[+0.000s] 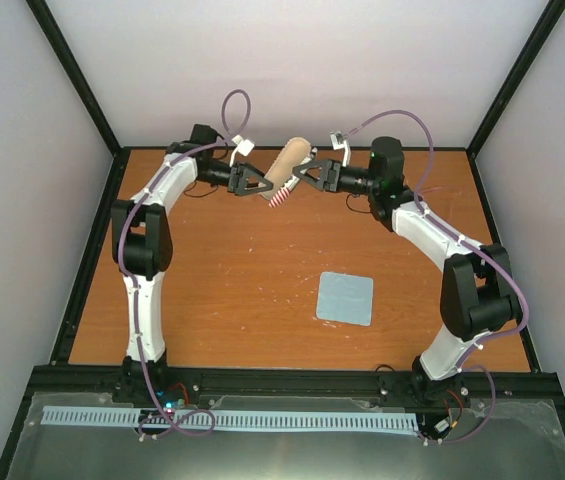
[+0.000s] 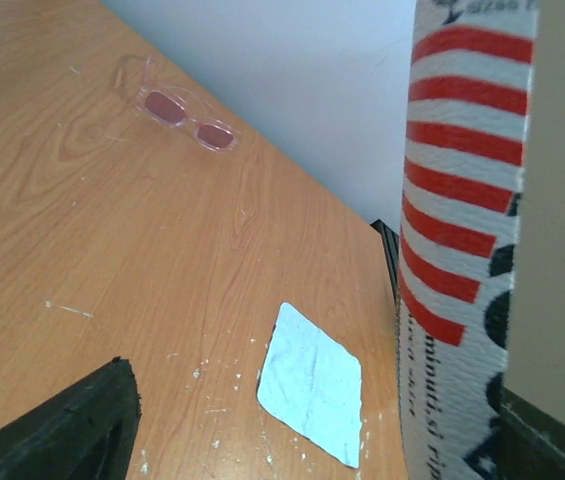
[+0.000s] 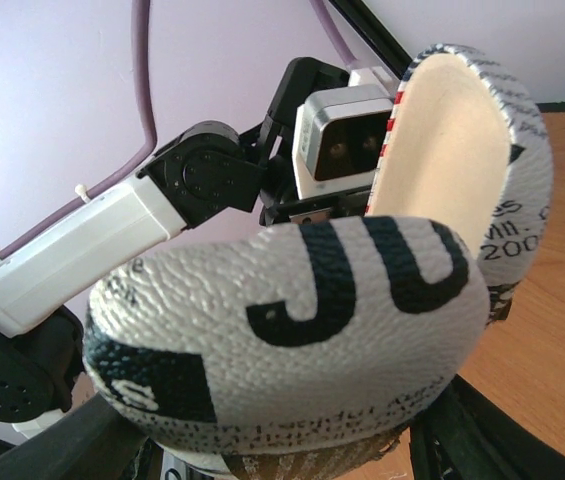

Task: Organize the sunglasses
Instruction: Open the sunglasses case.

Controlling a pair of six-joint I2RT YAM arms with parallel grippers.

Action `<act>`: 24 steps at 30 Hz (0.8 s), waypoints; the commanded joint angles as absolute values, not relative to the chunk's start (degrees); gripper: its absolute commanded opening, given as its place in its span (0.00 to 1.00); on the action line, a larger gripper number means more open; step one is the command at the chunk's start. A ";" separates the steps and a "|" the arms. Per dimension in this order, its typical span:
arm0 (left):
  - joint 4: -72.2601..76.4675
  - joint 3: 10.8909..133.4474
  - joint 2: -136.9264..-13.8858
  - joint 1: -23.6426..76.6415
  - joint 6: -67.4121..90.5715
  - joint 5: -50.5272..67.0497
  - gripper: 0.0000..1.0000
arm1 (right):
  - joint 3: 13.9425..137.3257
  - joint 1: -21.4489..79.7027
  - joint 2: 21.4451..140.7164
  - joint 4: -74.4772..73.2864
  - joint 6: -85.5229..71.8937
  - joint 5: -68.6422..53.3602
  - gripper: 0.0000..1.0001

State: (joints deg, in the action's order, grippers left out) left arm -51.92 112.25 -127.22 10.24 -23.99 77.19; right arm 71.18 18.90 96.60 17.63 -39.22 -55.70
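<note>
Top external: we are holding the open glasses case (image 1: 287, 170) aloft, left hand (image 1: 260, 183) closing on it and right hand (image 1: 300, 176) pinching it. Pink sunglasses (image 2: 188, 121) are lying crosswise on the counter (image 1: 232, 290), far-right, nearer our right arm.

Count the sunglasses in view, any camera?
1. A pink-lensed pair of sunglasses lies on the wooden table near the back wall, seen only in the left wrist view. The overhead view doesn't show it; others could be hidden too.

Pink sunglasses (image 2: 187, 119) lie flat (lenses up); printed case (image 3: 362, 300) gapes open.
</note>
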 commanded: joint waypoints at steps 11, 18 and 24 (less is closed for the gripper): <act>-55.36 118.70 -126.54 12.15 -24.49 78.09 0.00 | 72.95 18.92 96.03 17.33 -37.43 -55.92 0.40; -67.96 128.95 -127.91 12.13 -37.46 61.83 0.00 | 68.60 14.35 89.35 -9.13 -23.91 -42.79 1.00; -67.90 123.10 -124.74 14.74 -50.83 37.66 0.00 | 61.37 5.70 76.77 -21.26 -21.33 -18.03 1.00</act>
State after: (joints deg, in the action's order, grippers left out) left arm -65.71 126.96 -127.09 12.64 -38.92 55.66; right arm 62.54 8.45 83.15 -10.46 -25.67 -35.94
